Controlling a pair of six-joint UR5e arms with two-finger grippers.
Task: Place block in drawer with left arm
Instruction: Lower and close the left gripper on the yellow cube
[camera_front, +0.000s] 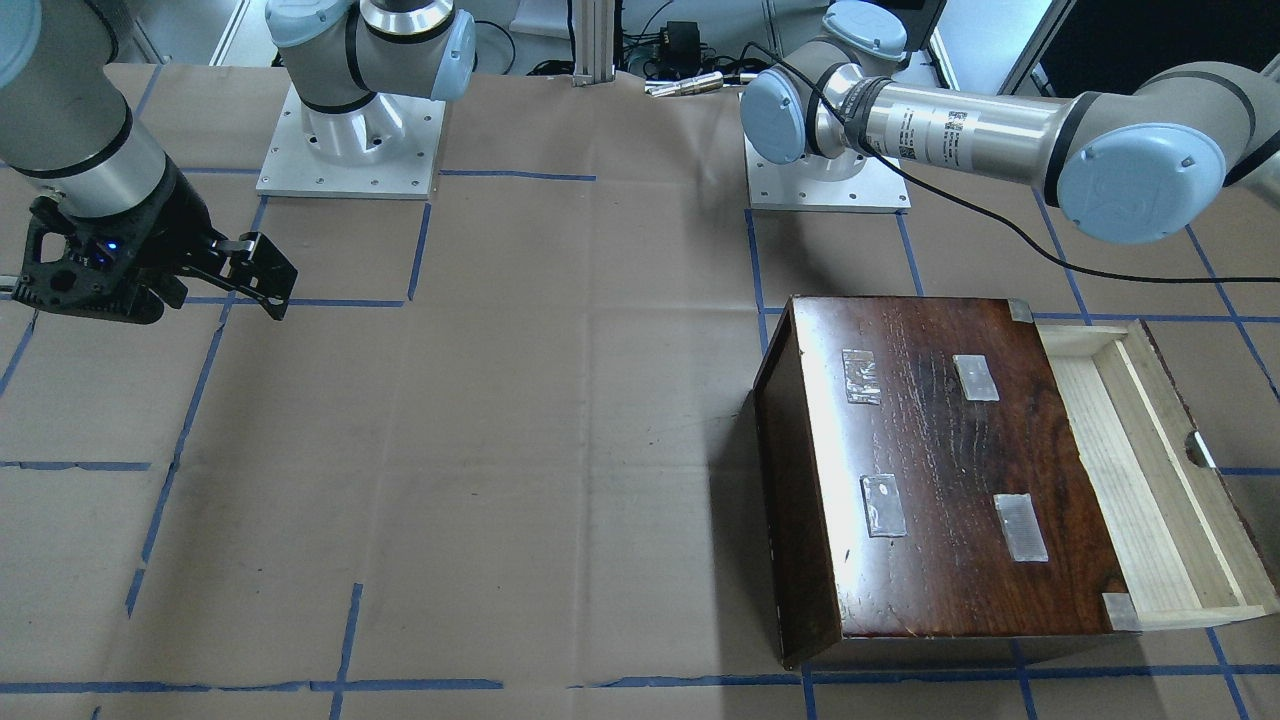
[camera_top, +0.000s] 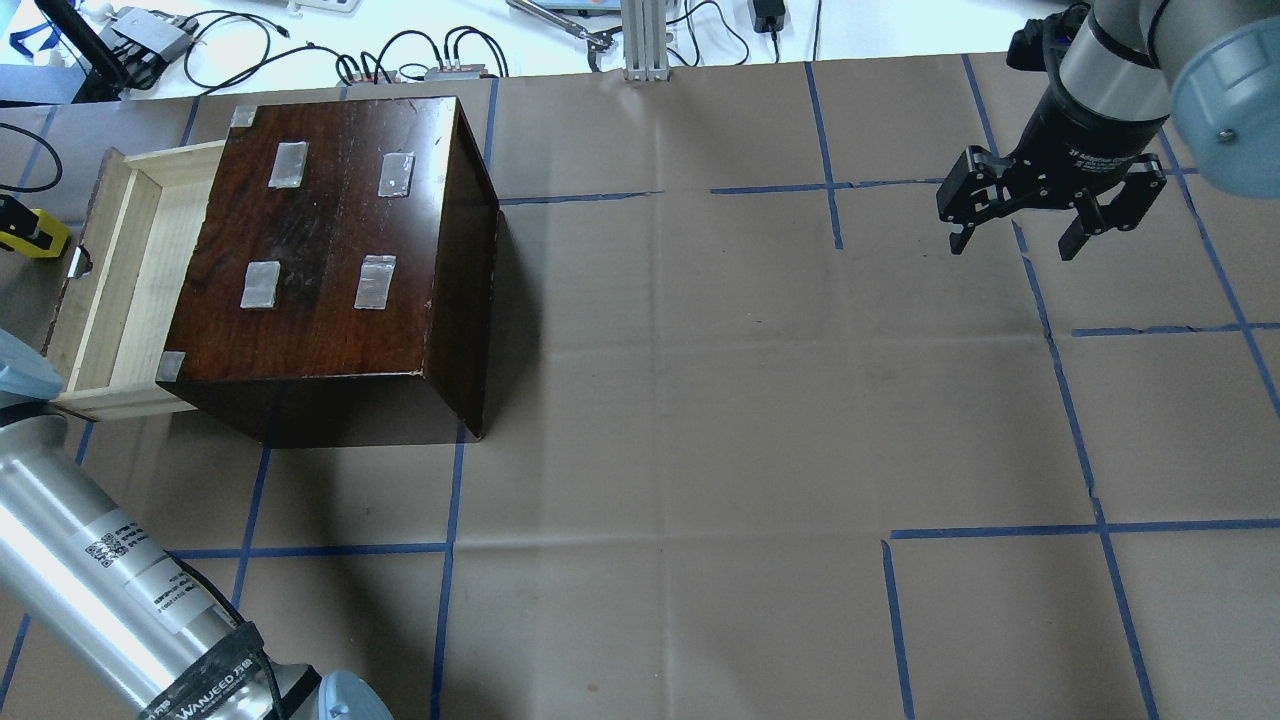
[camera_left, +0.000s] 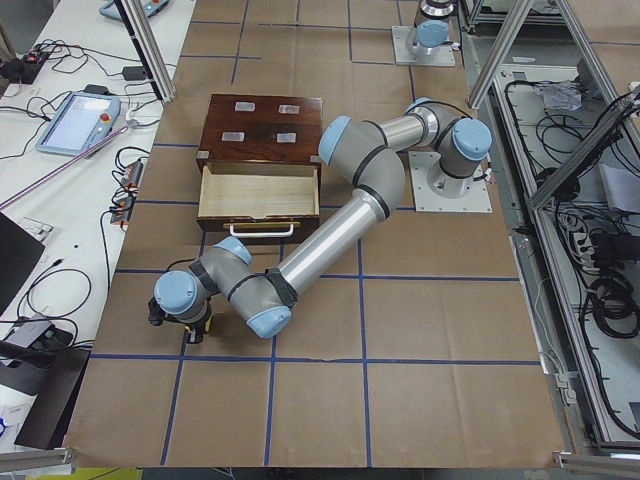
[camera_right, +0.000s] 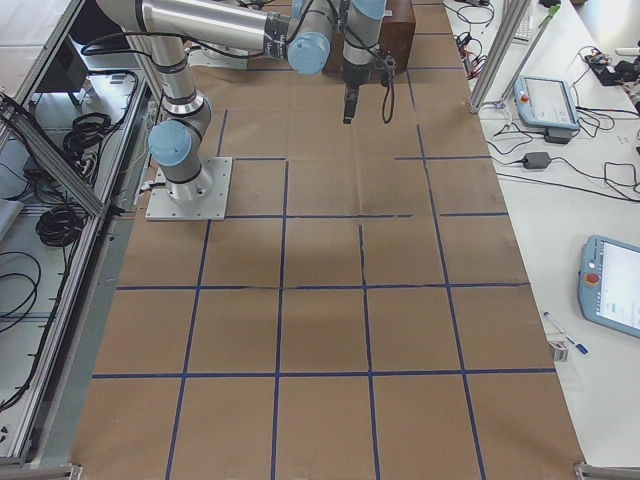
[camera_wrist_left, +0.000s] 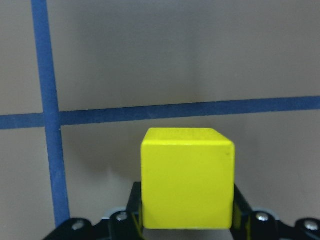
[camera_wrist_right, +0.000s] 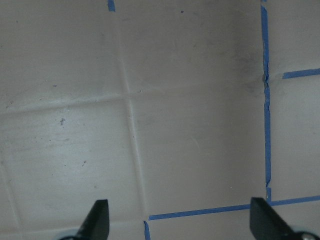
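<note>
Missing from front view — block (camera_wrist_left: 187, 185) between fingers (camera_wrist_left: 135, 200).

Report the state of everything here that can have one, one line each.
Left end effector: shut on the block.
Block: gripped, outside the drawer.
Drawer: pulled open, nothing visible inside.
Right end effector: open, holding nothing.

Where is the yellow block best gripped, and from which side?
Grip the block on two opposite flat side faces, coming from above: it is a plain cube, so parallel faces suit the jaws. The left gripper holds it this way.
</note>
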